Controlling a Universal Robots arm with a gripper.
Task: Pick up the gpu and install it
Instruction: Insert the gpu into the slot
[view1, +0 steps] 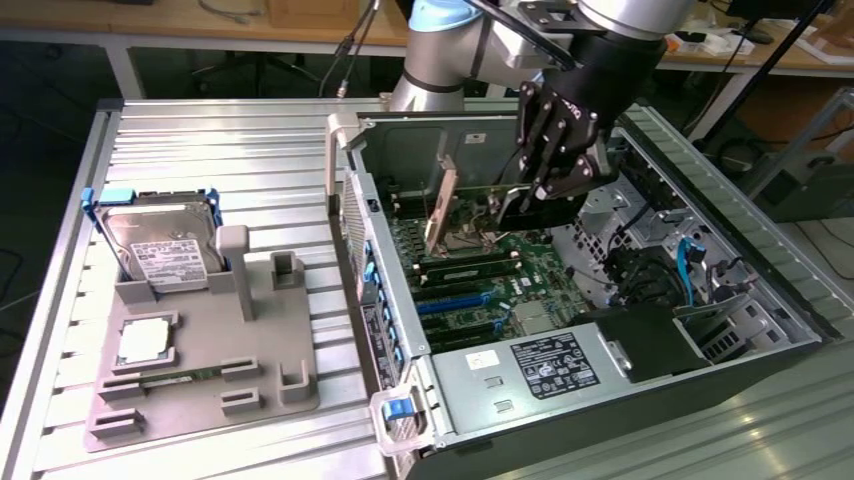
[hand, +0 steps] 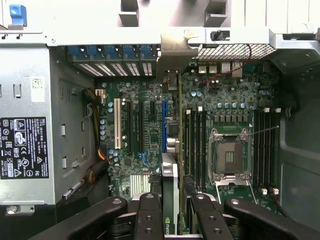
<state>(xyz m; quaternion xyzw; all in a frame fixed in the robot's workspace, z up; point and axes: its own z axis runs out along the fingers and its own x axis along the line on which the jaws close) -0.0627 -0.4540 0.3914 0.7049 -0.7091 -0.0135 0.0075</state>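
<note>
The gpu (view1: 442, 203) is a thin dark card with a pale metal end bracket, standing on edge inside the open computer case (view1: 747, 250). My gripper (view1: 530, 207) is shut on it from above, over the motherboard (view1: 534, 270). In the wrist view the gpu (hand: 170, 192) shows edge-on between my fingers (hand: 149, 216), and my gripper (hand: 175, 217) grips its near end. Its bracket (hand: 174, 47) is still clear of the case's rear slot openings. The card runs just beside the blue expansion slot (hand: 164, 125); I cannot tell whether it touches the board.
A grey fixture plate (view1: 274, 370) at the exterior view's left holds a silver hard drive (view1: 163, 248), a processor (view1: 144, 341) and a slim RAM stick (view1: 174, 380). Inside the case are the power supply (view1: 554, 368), an empty processor socket (hand: 227, 157) and cables (view1: 687, 262).
</note>
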